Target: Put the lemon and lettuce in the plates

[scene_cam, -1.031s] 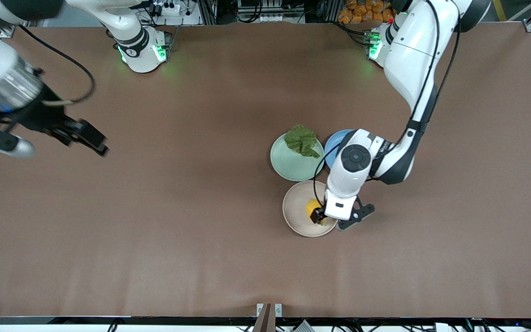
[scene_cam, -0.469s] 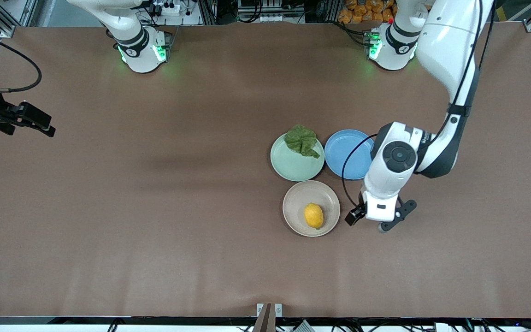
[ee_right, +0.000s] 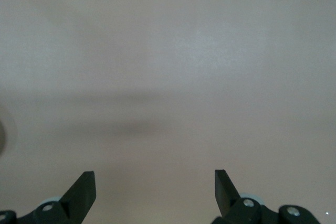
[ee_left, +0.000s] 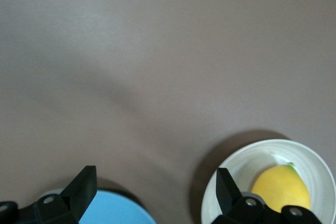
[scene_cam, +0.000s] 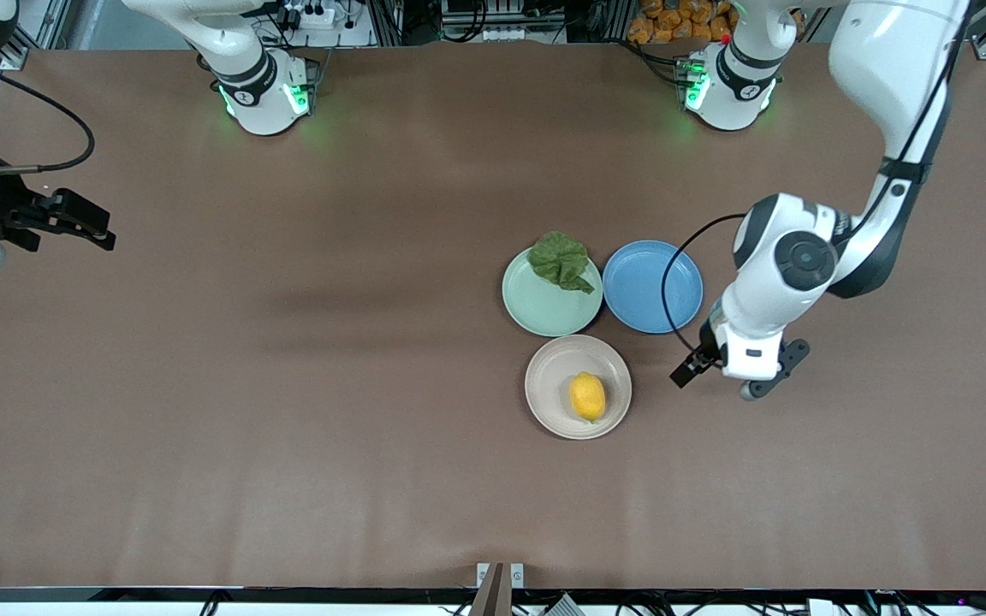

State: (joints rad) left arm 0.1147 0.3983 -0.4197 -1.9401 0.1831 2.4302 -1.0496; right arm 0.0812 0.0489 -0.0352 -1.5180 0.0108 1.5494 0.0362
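You can see the lemon (scene_cam: pixel 587 397) lying in the beige-pink plate (scene_cam: pixel 546 376), the plate nearest the front camera, and it also shows in the left wrist view. The lettuce (scene_cam: pixel 561 261) rests on the pale mint green plate (scene_cam: pixel 536 308), on the part of it toward the robots' bases, with its ragged edge reaching over the rim. A blue plate (scene_cam: pixel 652 287) sits just beside the mint one, toward the left arm's end of the surface, with nothing on it. The three plates are clustered close together, the beige-pink one just beside the mint one. Your left hand (scene_cam: pixel 688 370) hangs over the bare brown surface (scene_cam: pixel 288 428) toward the left arm's end from the beige-pink plate, near the blue plate's edge; its fingers (ee_left: pixel 84 190) are spread wide and hold nothing. Your right hand (scene_cam: pixel 86 229) is well apart from the plates, over the surface at the right arm's end, near the edge of the front view; its fingers (ee_right: pixel 83 190) are also spread wide with nothing between them, and only bare surface shows beneath it.
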